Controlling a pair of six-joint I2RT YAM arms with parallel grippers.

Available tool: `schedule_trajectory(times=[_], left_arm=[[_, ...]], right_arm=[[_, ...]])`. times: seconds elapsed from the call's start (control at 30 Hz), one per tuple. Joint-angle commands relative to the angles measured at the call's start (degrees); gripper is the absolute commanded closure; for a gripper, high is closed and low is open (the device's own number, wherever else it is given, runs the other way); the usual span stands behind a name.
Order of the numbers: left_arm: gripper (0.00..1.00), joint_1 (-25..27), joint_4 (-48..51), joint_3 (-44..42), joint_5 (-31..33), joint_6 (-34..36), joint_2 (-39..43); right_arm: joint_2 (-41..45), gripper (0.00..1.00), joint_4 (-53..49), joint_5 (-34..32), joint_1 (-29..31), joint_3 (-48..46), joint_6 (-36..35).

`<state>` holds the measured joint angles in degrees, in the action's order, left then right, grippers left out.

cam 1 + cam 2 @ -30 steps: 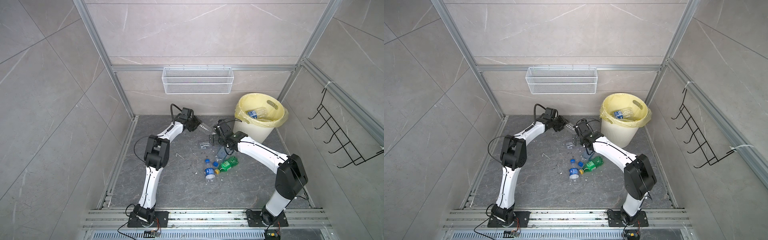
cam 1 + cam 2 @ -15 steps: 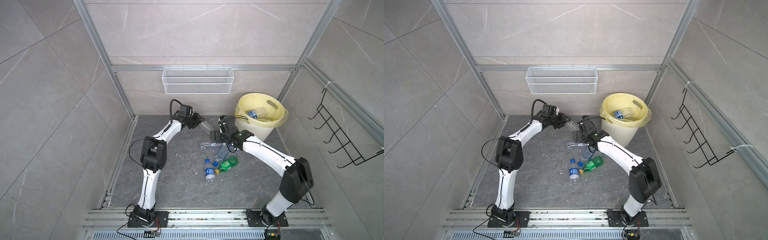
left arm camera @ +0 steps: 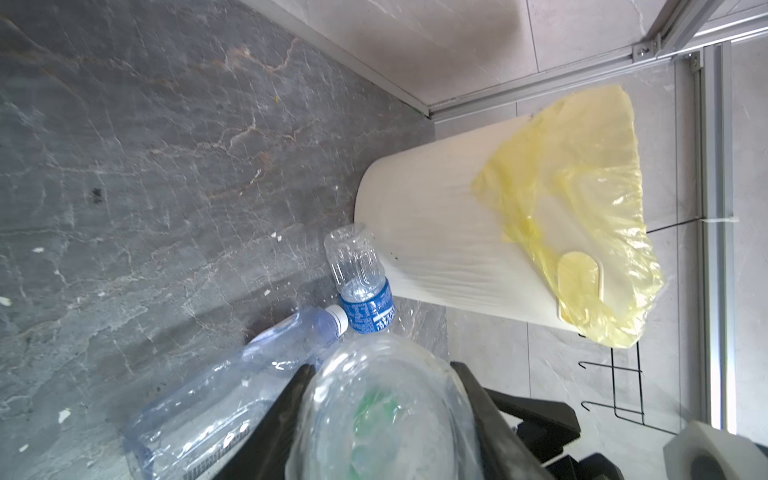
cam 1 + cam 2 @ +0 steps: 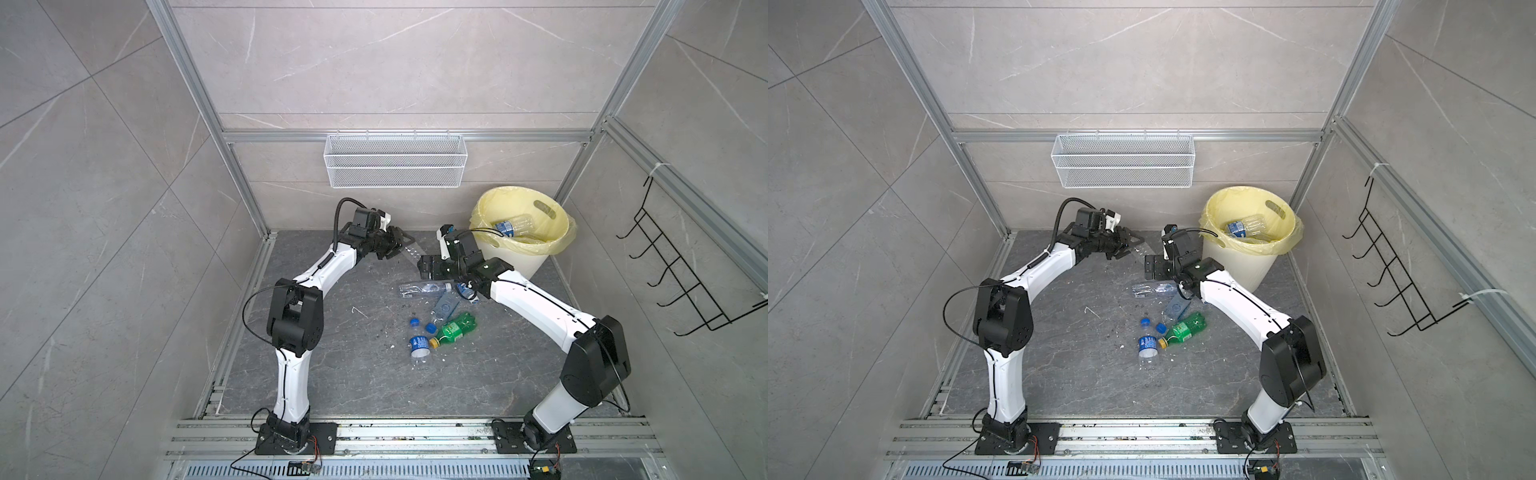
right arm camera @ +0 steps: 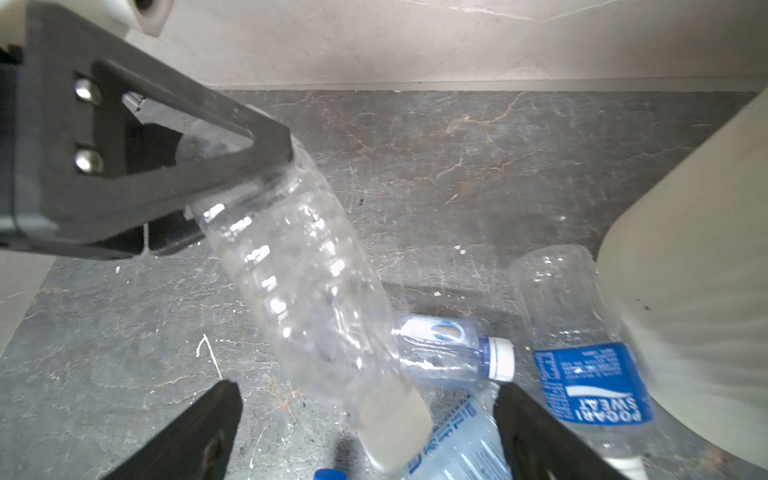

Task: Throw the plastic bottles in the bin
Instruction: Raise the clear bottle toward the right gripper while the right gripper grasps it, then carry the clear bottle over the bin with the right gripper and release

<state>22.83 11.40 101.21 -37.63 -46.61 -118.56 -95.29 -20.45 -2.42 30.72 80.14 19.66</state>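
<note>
- left gripper (image 4: 400, 246) is clamped on one end of a clear bottle (image 5: 299, 282); it hangs tilted in mid-air, near the bin (image 4: 519, 264) but not over it
- right gripper (image 5: 365, 390) is wide open and empty; the cap end looks to sit between its jaws
- my worry: thin, slick plastic; if left lets go before right closes, it drops onto the floor bottles (image 4: 422, 289)
- a grab right at the tip could let it swing and clip the bin's rim

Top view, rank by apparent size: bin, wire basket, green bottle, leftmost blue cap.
1. Bin and basket: about alike (basket wider, bin taller), so not ranked.
2. Green bottle
3. Blue cap
</note>
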Motion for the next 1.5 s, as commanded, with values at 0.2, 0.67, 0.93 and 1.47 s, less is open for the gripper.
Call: schedule_trajectory(times=[0.2, 0.67, 0.93, 1.47], left_arm=[[0.55, -0.1, -6.6, -2.4, -7.7, -2.8, 4.5], [0.55, 0.8, -13.0, -4.0, -9.4, -7.5, 4.8], [0.46, 1.0, -13.4, -4.2, -8.8, -8.3, 4.3], [0.07, 0.4, -6.6, 0.0, -4.9, -4.2, 5.6]], right_arm=[[-2.3, 0.07, 3.8, 3.6, 0.1, -0.4, -1.4], [-3.2, 0.26, 5.2, 4.3, 0.1, -1.5, -1.8], [-1.8, 0.45, 4.8, 2.9, 0.1, -2.0, -2.1], [1.9, 0.56, 3.8, 0.5, 0.0, -3.2, -1.4]])
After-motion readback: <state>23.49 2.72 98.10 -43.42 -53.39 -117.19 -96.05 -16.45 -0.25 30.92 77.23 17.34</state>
